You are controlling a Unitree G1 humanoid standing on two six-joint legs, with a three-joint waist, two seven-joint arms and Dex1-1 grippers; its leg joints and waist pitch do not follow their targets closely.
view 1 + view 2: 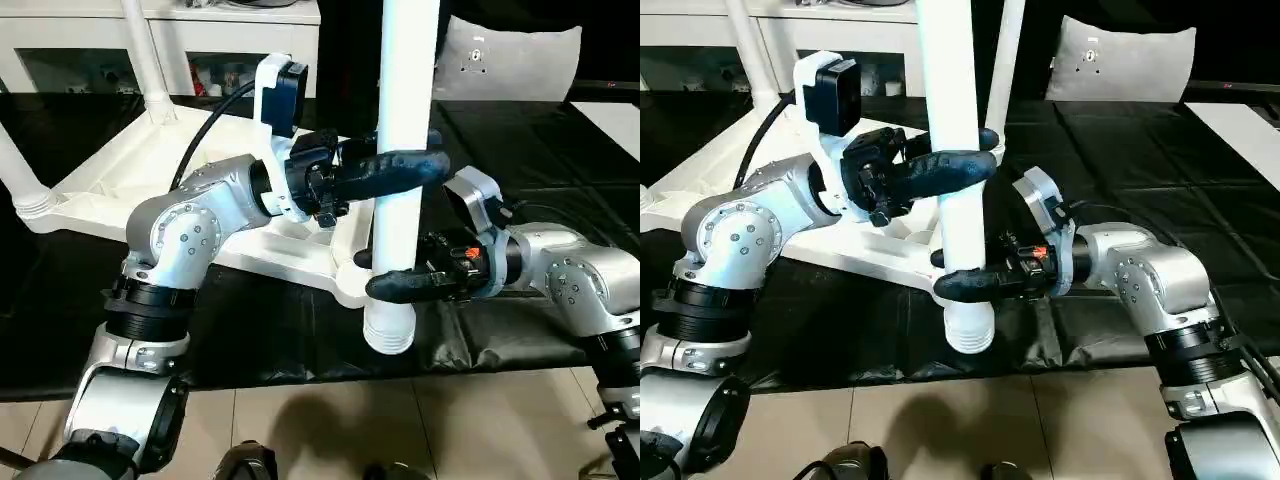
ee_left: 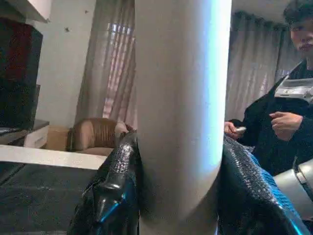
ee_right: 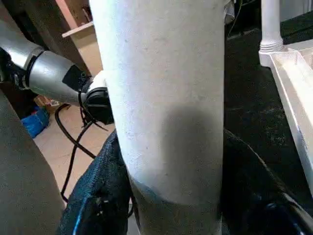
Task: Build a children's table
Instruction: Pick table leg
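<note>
Black-covered work surface carries the upturned table top, left gripper and right gripper both clenched on one upright leg beside a corner socket; tilt could jam it.

The upright white leg is clasped at 2 heights, the left gripper above and the right gripper below, so both sides of it are taken. Just behind it the upturned table top and 3 more legs block the black work surface. The surface's right part lies open.
</note>
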